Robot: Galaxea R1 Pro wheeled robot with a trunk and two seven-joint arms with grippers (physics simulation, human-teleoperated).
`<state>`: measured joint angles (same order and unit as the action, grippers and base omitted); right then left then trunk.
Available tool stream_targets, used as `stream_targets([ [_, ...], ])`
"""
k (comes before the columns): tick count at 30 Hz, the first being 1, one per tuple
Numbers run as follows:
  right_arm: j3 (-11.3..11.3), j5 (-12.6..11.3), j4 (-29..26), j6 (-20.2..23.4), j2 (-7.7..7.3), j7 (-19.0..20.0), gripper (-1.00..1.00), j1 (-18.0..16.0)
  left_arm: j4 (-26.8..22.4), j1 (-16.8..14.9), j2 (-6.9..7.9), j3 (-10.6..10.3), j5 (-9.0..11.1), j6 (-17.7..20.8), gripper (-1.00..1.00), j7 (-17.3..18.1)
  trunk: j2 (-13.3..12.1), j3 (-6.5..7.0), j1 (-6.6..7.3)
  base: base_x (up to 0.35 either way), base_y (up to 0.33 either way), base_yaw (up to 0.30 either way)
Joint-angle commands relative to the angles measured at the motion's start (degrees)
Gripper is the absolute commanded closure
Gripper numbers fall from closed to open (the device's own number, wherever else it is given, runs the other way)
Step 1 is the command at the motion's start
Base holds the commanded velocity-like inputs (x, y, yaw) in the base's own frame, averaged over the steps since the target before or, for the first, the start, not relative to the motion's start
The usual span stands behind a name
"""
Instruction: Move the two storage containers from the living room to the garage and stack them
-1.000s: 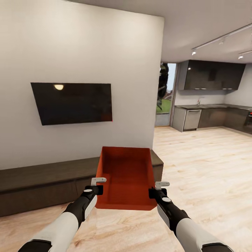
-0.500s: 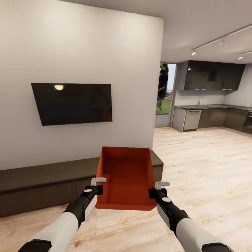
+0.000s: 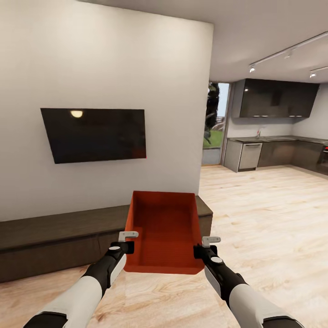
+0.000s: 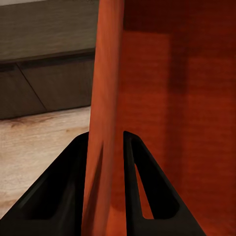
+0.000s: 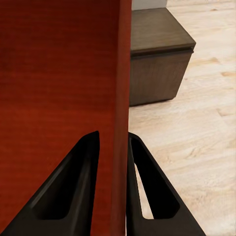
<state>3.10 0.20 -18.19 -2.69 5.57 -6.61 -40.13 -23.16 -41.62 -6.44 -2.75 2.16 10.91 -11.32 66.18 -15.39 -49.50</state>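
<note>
On the left a black TV (image 3: 93, 134) hung on the white wall (image 3: 114, 59) above the long dark bench (image 3: 54, 239), so the robot stood in the living room, not the garage; the left gripper (image 3: 129, 243) was pinched on the left wall of the storage container (image 3: 164, 228), its two black fingers (image 4: 132, 167) pressed to either side of the thin orange-red wall; the container was held clear of the light wood floor (image 3: 264, 214), in front of the bench's end, open side up and empty; the right gripper (image 3: 205, 247) was likewise clamped on the container's right wall, one finger inside and one outside; further right lay an open kitchen (image 3: 273, 132). By my judgement one container had been lifted and nothing delivered; the carry to the garage, the set-down, the fetching of the other container and the stacking all remained.
</note>
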Motion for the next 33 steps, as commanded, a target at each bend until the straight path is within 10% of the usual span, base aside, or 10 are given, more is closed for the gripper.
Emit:
stream_targets([
  [1,-0.56,-0.90,0.08,-0.13,-0.04,-0.23,1.00,-0.04,-0.30,-0.04,1.19,4.95,-0.84,-2.48,1.00,-0.63,0.05,-0.08,0.00,0.000,0.000,0.000],
  [33,-0.64,-0.91,0.08,-0.33,-0.03,-0.33,1.00,-0.04,-0.30,-0.04,1.19,4.95,-0.84,-2.39,1.00,-0.59,0.05,0.69,0.00,0.000,0.000,-0.125],
])
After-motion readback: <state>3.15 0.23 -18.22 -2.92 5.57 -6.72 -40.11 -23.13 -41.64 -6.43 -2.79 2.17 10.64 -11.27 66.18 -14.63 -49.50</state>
